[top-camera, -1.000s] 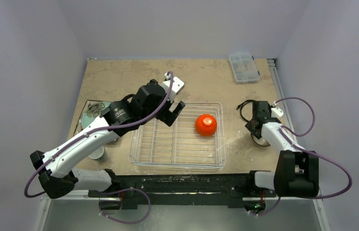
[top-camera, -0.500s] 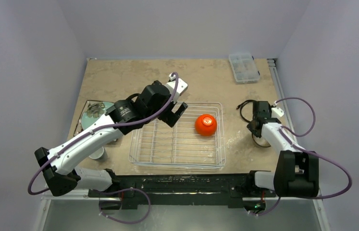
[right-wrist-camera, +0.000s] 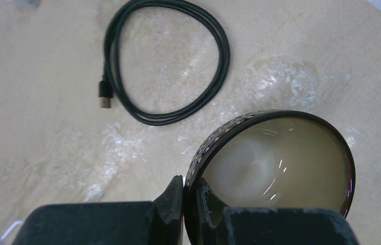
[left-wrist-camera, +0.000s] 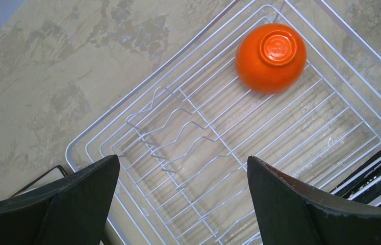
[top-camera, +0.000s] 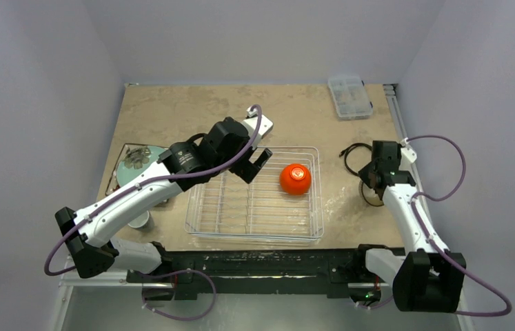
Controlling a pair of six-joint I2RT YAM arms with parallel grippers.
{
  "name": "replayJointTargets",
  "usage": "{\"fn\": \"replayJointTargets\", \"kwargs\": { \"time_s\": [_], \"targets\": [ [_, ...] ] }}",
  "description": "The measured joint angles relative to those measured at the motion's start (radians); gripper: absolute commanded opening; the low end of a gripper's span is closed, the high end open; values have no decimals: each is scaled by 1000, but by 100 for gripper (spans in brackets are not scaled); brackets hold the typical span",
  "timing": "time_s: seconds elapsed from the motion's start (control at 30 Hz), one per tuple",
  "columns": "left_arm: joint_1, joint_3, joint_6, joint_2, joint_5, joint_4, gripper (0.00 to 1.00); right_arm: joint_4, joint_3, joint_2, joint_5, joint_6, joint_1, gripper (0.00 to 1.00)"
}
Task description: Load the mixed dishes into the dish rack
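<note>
Right now my right tool [right-wrist-camera: 192, 196] is pinched shut on the rim of the dark brown bowl [right-wrist-camera: 275, 163], one finger inside the cream interior and one against the dotted outer wall. I judge a rim pinch suits it, since the mouth-up body looks too wide to span. The bowl is right of the dish rack [top-camera: 254, 207], near the black coiled cable [right-wrist-camera: 109, 61]; I cannot tell if it is lifted.

My left tool [left-wrist-camera: 182, 161] hangs wide and empty over the rack's divider prongs. The orange bowl [left-wrist-camera: 271, 51] lies upside down in the rack's far right corner, probably to drain. The pale-teal plate [top-camera: 134, 165] and grey cup [top-camera: 140, 219] wait left of the rack.

The desk [top-camera: 172, 110] is mottled tan with some glare. Pale lilac-grey walls close three sides, and a clear compartment box [top-camera: 349, 96] sits at the far right.
</note>
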Motion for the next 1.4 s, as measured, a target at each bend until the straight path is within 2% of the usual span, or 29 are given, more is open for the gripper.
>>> {"fn": "replayJointTargets", "kwargs": {
  "time_s": [0.13, 0.4, 0.57, 0.7, 1.03, 1.27, 1.4],
  "targets": [
    [0, 0, 0, 12, 3, -2, 95, 14, 17, -78, -94, -3, 0, 0],
    [0, 0, -1, 26, 14, -8, 96, 156, 59, -195, -437, 10, 0, 0],
    [0, 0, -3, 27, 31, -13, 96, 299, 85, -195, -637, 127, 1, 0],
    [0, 0, -4, 27, 49, -13, 96, 457, 68, -192, -748, 289, 20, 0],
    [0, -29, -13, -31, 106, 42, 97, 749, 18, -137, -722, 573, 327, 0],
    [0, -155, -44, -160, 142, 212, 95, 918, -42, -4, -639, 747, 494, 0],
    [0, -190, -70, -174, 141, 278, 93, 982, -60, 32, -578, 818, 566, 0]
  ]
}}
